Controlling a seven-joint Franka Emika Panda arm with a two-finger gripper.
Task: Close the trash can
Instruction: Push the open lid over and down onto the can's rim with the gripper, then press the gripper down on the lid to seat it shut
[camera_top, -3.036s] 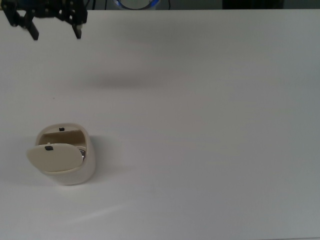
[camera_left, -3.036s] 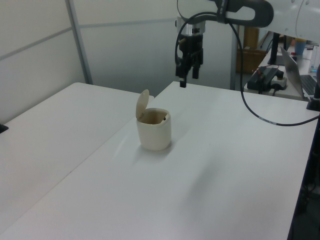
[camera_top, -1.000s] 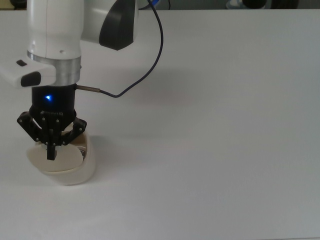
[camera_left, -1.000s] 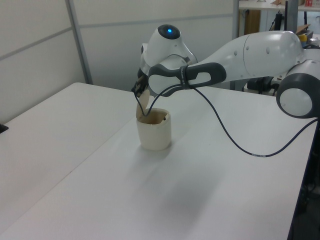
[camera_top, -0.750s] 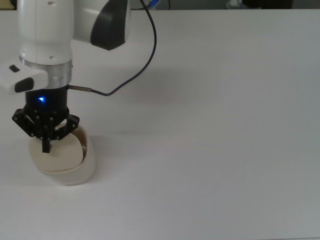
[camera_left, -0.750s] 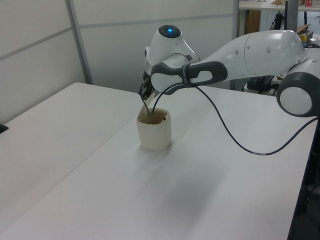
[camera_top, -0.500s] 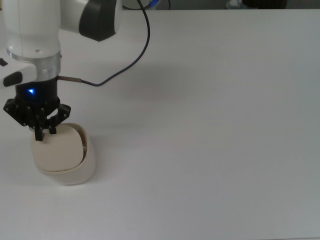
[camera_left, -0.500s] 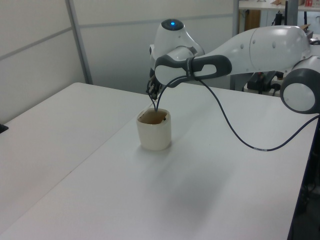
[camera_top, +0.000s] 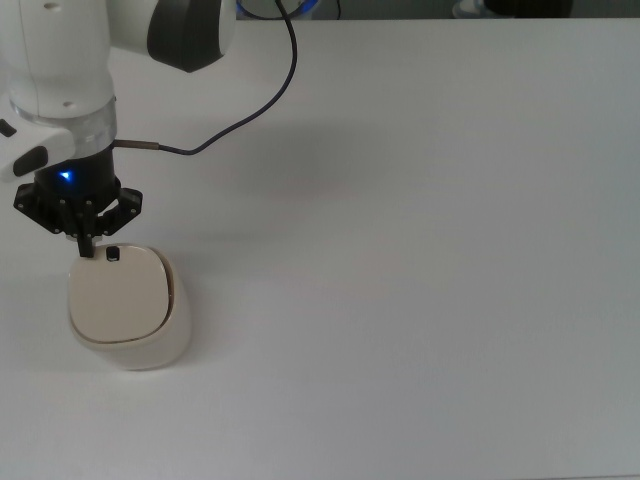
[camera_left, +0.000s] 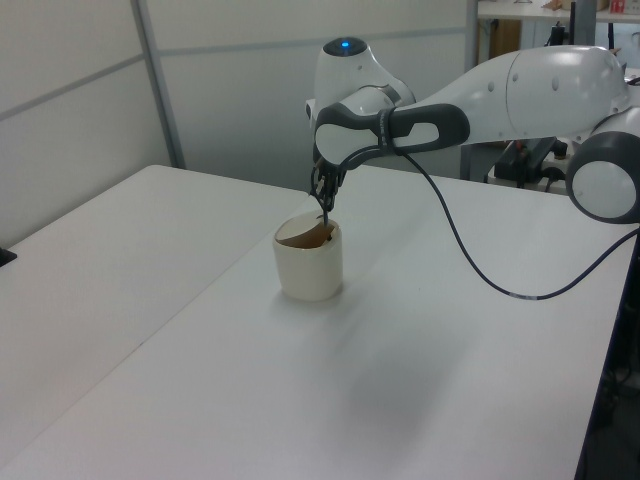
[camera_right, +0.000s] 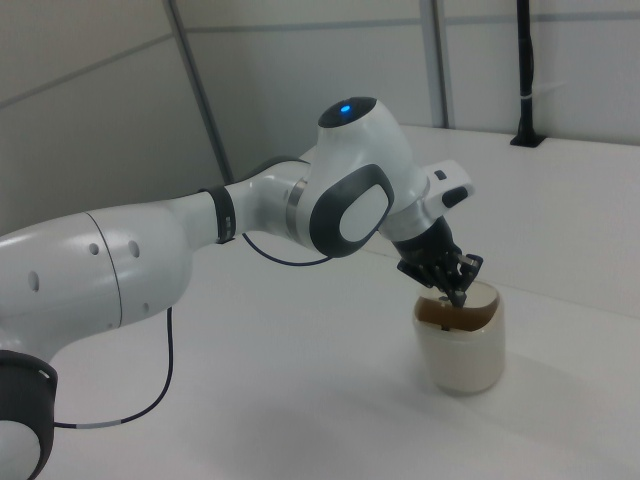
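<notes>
The lid (camera_top: 118, 297) that stood upright three seconds ago now slants over the trash can (camera_top: 128, 313), near the top view's left edge of the table (camera_top: 420, 250) — I judge it still partly open. My gripper (camera_top: 84, 243) has slid off to the rim, fingers together and holding nothing. The top view shows the black tab (camera_top: 112, 253); the left view shows only a dark band at the rim.
</notes>
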